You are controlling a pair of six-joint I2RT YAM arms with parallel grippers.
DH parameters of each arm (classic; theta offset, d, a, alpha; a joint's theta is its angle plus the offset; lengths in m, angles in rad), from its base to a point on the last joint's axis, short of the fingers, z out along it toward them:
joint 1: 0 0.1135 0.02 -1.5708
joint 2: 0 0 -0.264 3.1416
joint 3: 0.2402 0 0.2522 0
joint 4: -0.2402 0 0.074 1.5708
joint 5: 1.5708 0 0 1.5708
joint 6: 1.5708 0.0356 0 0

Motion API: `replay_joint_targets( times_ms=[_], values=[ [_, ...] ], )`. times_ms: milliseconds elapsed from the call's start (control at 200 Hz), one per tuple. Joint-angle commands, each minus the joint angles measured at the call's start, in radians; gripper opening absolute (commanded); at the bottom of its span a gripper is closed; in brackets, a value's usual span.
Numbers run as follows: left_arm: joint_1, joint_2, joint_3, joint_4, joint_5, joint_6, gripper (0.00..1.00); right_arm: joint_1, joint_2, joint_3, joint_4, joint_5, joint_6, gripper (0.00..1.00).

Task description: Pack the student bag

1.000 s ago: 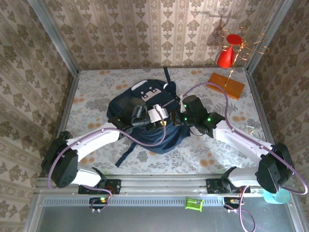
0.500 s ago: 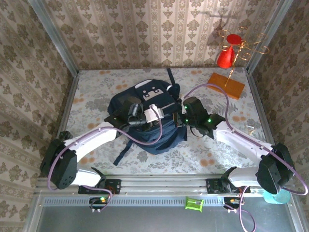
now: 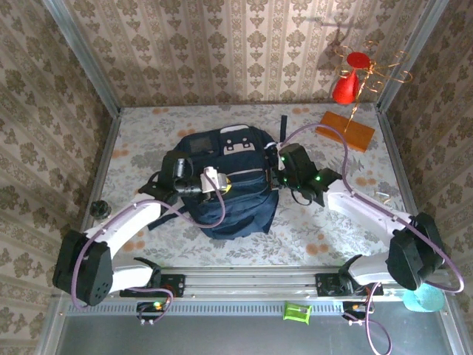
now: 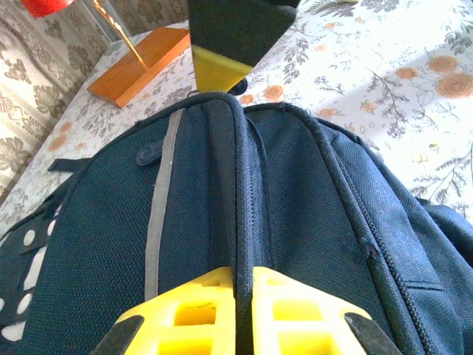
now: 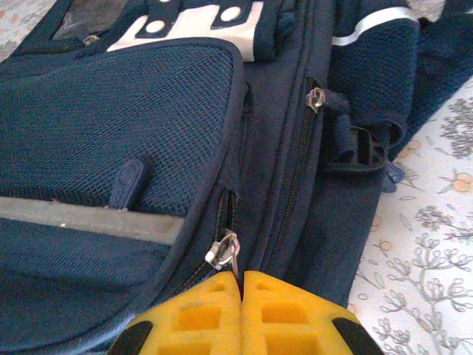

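The student bag [image 3: 235, 203] lies mid-worktop [image 3: 325, 225], its long axis running away from the arms. The left claw [image 4: 236, 275] is clamped on a fabric ridge atop the bag. The right claw [image 5: 242, 279], at the bag's right side, is closed with its tips at a zipper pull [image 5: 224, 250], the zip running straight ahead. The overhead view is too coarse to show that pull.
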Motion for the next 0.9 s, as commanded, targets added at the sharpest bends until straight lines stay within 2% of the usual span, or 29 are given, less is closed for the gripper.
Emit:
replay_joint_targets(
  times_ms=[0,160,470,610,895],
  values=[
    [0.058,-0.039,-0.016,-0.048,0.128,0.114,0.00,-0.078,0.054,0.031,-0.037,0.149,0.002,0.00],
    [0.076,-0.013,-0.016,-0.052,0.169,0.149,0.00,-0.099,0.130,0.088,-0.027,0.127,0.015,0.00],
    [0.081,0.016,-0.022,-0.034,0.189,0.175,0.00,-0.149,0.198,0.094,0.028,0.060,0.046,0.00],
    [0.079,0.029,-0.023,-0.005,0.188,0.167,0.00,-0.172,0.176,0.067,0.034,0.053,0.036,0.00],
    [0.034,0.122,0.053,-0.008,0.176,0.207,0.00,-0.183,0.031,-0.050,0.062,0.107,0.042,0.00]
  ],
)
